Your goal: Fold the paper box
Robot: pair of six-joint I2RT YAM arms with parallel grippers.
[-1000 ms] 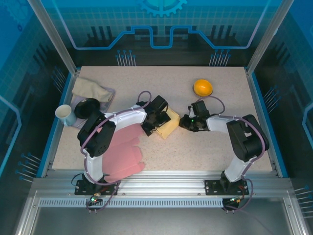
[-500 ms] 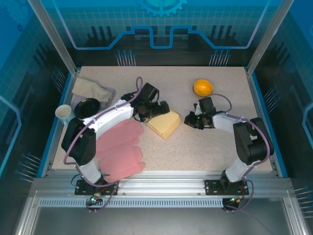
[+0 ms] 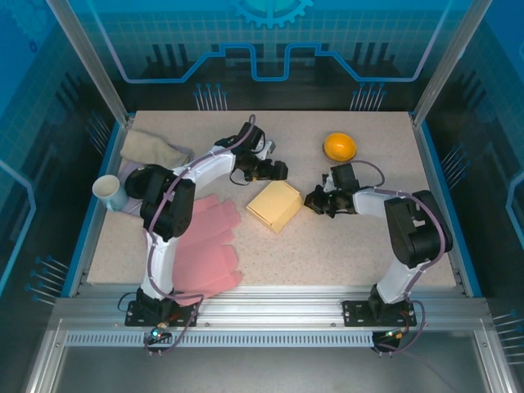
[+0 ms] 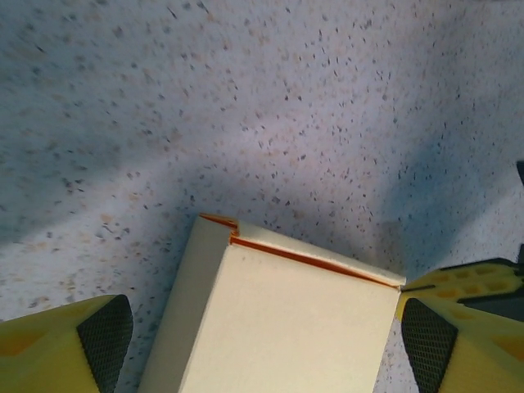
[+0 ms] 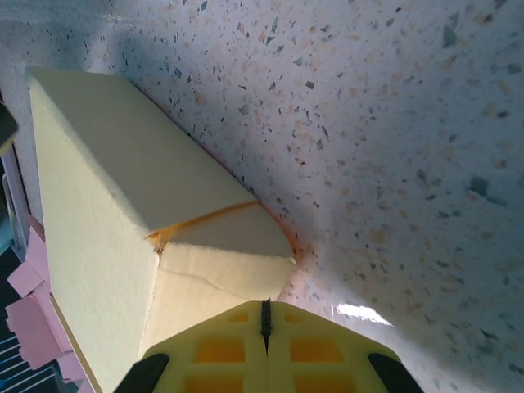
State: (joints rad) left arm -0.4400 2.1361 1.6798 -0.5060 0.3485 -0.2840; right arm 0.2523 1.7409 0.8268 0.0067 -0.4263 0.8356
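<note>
The left wrist view cuts off the near part of the paper box [image 4: 286, 319]. My left gripper [image 4: 266, 344] shows yellow fingers with black ribbed pads [image 4: 102, 340], spread wide and holding nothing. The box is smooth, pale yellow card with orange seam edges, lying closed on the speckled table [image 3: 352, 254]. From above it sits mid-table, whole. My right gripper [image 5: 266, 323] has its jaws pressed together at the box's creased right end; whether they touch it I cannot tell.
</note>
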